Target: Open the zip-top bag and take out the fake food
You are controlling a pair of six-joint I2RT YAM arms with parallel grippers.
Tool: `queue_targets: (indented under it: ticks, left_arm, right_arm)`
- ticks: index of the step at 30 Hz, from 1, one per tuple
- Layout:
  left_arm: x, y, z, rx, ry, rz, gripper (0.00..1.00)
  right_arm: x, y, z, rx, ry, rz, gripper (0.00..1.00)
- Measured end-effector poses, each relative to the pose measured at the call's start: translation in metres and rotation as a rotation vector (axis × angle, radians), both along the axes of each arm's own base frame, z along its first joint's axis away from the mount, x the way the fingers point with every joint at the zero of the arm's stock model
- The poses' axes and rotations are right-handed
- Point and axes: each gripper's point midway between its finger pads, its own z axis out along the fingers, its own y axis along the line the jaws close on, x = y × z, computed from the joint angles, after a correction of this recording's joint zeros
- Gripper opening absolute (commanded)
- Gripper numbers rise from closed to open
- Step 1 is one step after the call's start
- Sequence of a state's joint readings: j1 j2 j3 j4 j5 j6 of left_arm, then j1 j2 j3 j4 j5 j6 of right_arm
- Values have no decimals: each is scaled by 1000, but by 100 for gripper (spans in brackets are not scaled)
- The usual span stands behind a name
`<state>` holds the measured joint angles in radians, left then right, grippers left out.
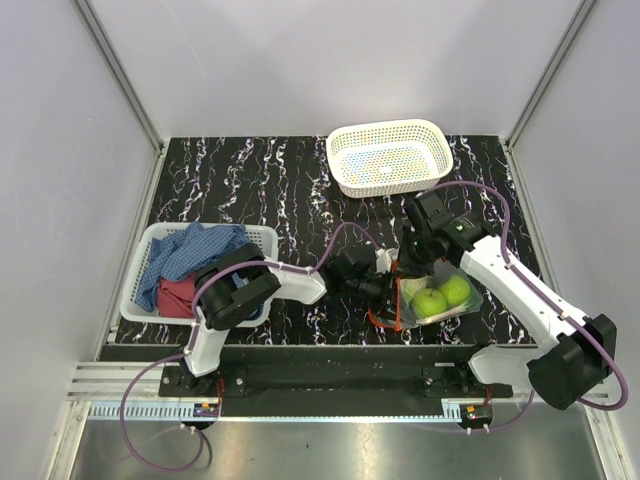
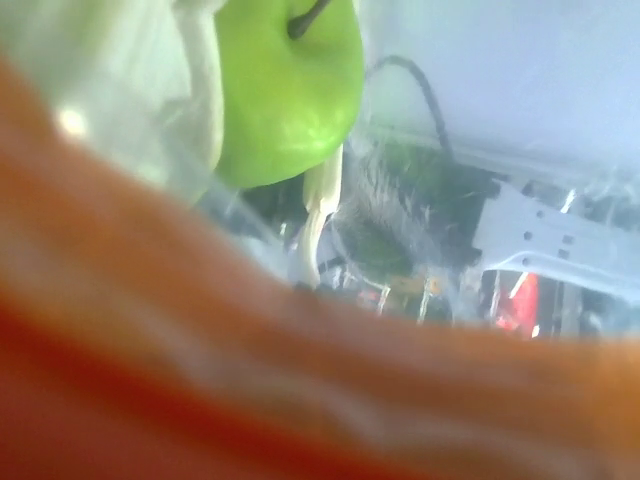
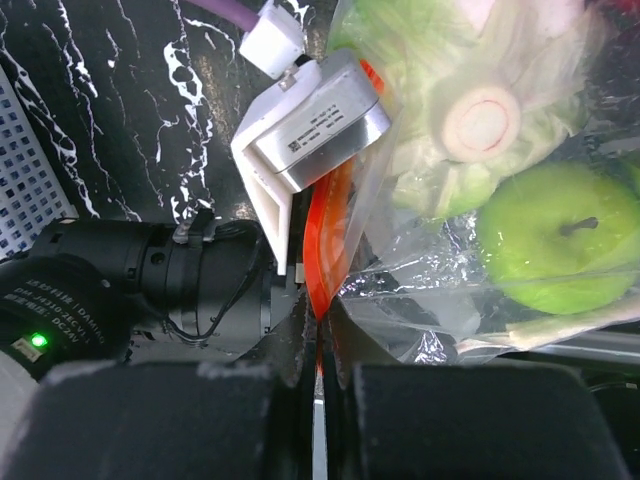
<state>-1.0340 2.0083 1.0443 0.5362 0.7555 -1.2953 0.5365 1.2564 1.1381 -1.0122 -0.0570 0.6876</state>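
Two arms meet at the near right part of the black marbled desk [image 1: 260,180], where the zip-top bag [image 1: 474,298] rests with its zip strip [image 3: 328,230] held up and turned towards the middle. The fake food is all inside the clear plastic: two lime-green fruits [image 1: 430,302] sit side by side towards the near end, and a pale cabbage-like piece [image 3: 470,120] sits just beyond them, touching the nearer fruit in the right wrist view. From the left wrist, one green fruit shows through the plastic with a thin pale stalk [image 2: 312,230] just under it. The right gripper [image 3: 320,345] comes down from the far side, and its fingers are pressed together with the orange-red strip pinched between them. The left gripper [image 1: 380,290] reaches across from the left to the same edge. Its fingers are closed too, right against the strip, which fills the bottom of its own wrist view as an orange blur and hides the tips, so the bite itself I cannot see clearly. Whether the mouth has parted anywhere I cannot tell. One white perforated basket [image 1: 345,170] stands at the far edge, well apart from the bag. Another basket [image 1: 262,236] stands at the left of the desk, holding a blue cloth [image 1: 190,250] and a red cloth [image 1: 178,295].
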Motion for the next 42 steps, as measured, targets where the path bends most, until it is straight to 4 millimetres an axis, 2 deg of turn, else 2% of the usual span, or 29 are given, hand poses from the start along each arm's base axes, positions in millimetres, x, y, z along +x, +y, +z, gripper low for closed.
queue_targets:
  ticks: [4,8,12,17,21,26,30,37,42]
  left_arm:
    - [-2,-1,-2,3,-5,-2,0]
    - [0,7,-15,75,-56,2,0]
    - [7,25,-23,173,-127,16,0]
    - [30,56,-16,266,-235,59,0]
    - [42,72,-6,328,-311,76,0]
    - [50,79,17,364,-412,72,0]
    - [58,84,54,368,-507,85,0]
    - [83,78,106,377,-642,117,0]
    - [95,65,133,366,-701,102,0]
  right_arm:
    - [-2,0,1,11,-4,3,0]
    - [-2,2,2,18,-4,4,0]
    - [-2,1,4,25,-22,3,0]
    - [-9,-10,7,19,-68,-11,0]
    - [-16,-22,8,-1,-106,-27,0]
    - [-22,-34,5,-40,-114,-41,0]
    - [-24,-35,7,-37,-123,-37,0]
    - [-28,-32,16,3,-145,-19,0]
    - [-30,-19,37,90,-172,11,0]
